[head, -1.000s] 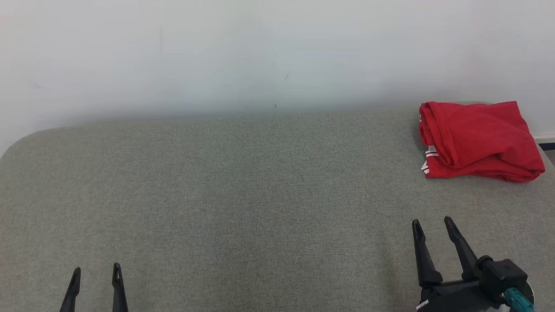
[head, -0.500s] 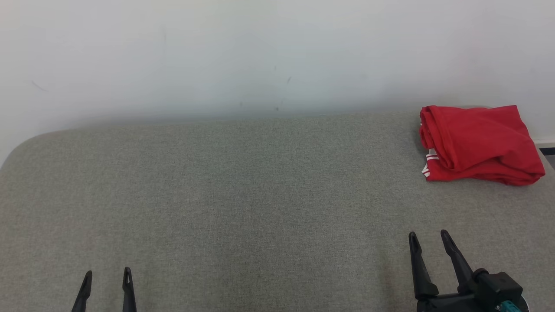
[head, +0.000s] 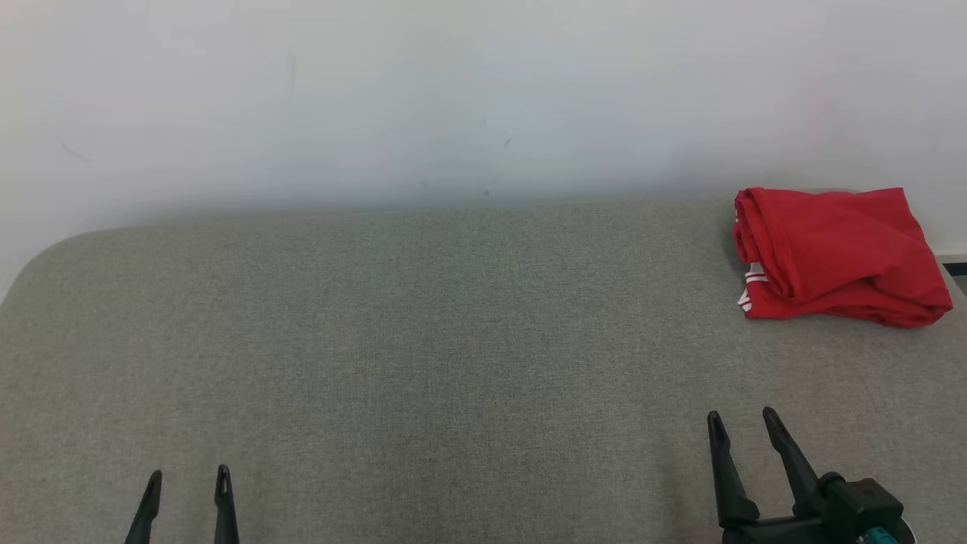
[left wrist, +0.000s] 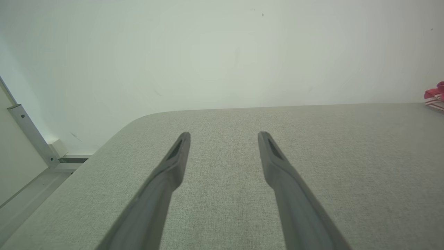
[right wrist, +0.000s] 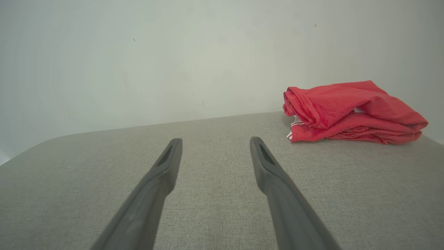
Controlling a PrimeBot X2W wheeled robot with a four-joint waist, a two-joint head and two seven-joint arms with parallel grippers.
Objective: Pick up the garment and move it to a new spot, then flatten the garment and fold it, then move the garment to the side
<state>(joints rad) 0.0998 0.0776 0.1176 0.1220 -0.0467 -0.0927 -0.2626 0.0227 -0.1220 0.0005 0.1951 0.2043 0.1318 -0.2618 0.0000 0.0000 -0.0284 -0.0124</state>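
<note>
A folded red garment point(head: 838, 253) (white stripes at one edge) is laid at the far right corner of the grey fabric-covered table point(head: 453, 340).

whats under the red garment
The red garment lies bundled on the grey fabric surface. Some white-striped trim peeks from between its layers at the left edge. The patch directly beneath it is covered, so anything there cannot be seen.

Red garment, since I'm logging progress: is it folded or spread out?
Folded, roughly: the red garment lies as a compact, layered bundle on the grey surface, white-striped trim peeking from between layers.
</note>
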